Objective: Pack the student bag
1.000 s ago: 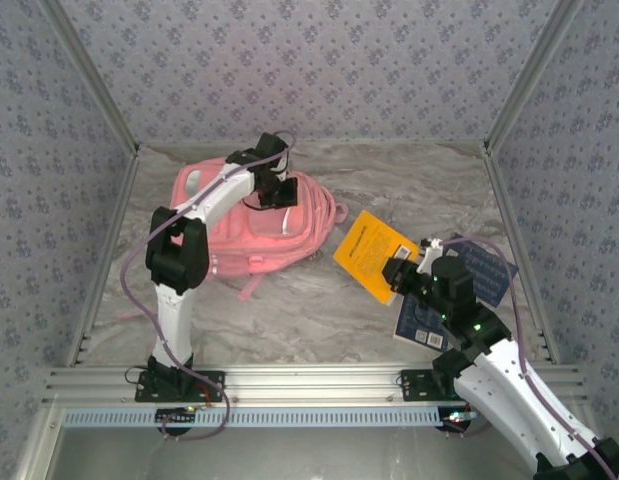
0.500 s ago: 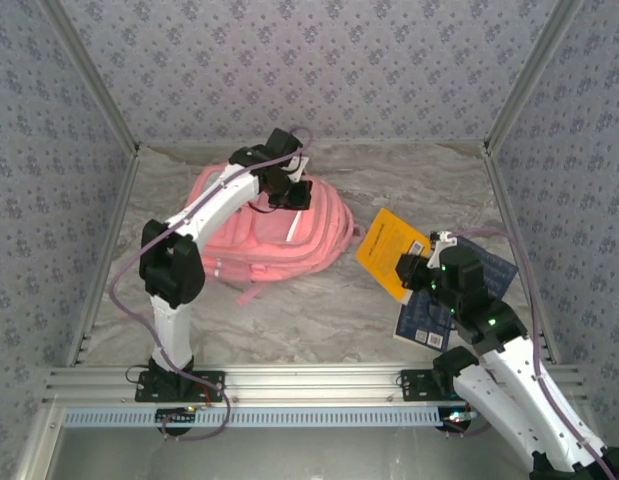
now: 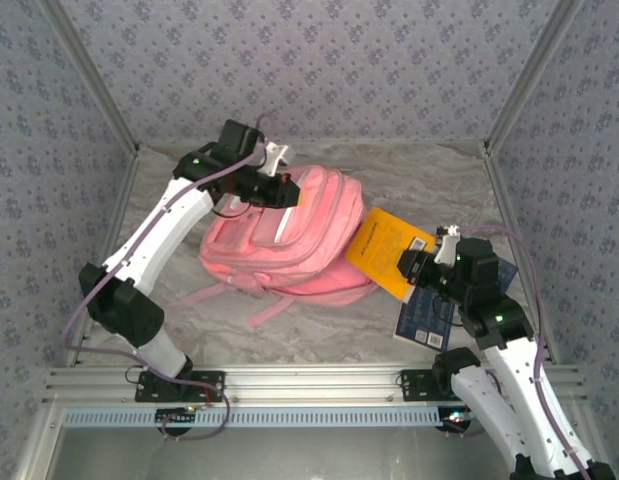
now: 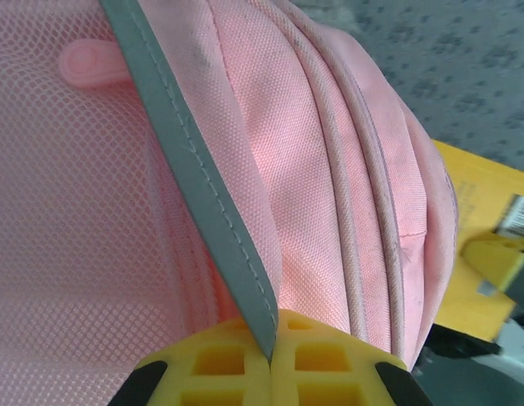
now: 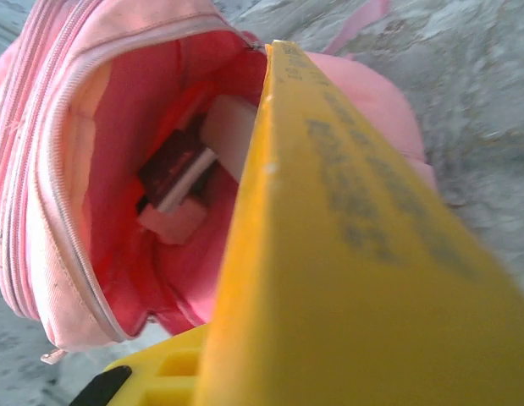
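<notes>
— Where is the bag, and what are your hands doing?

— The bag (image 3: 299, 245) lies around the middle of the table (image 3: 409, 190), propped up on its eleven o'clock side, with its mouth (image 5: 135, 144) turned toward three o'clock. My left gripper (image 3: 277, 186) is pressed together on the grey strip (image 4: 202, 211) at the top of the bag and holds that edge off the table. My right gripper (image 3: 417, 266) pinches the yellow book (image 3: 381, 245) on its four o'clock side. The book's far edge is right at the mouth, touching it or just short of it, I cannot tell which.

— So the book goes in next?

— That is my reading. From my right wrist I see the mouth gaping, with a pale block (image 5: 230, 127) and a dark thing (image 5: 173, 169) lying inside, so there is room, but not all of it.

— How do you do it well?

— I would hold the left pinch high so the mouth gapes wide. Then I would slide the book toward nine o'clock edge-first and flat along the inner wall, not poke a corner into the rim. The fabric looks soft, so I judge that a push against the rim would only shove the bag away. The blue book (image 3: 429, 318) lies at five o'clock of the yellow one, partly under my right arm, and looks like the one to pack after this
</notes>
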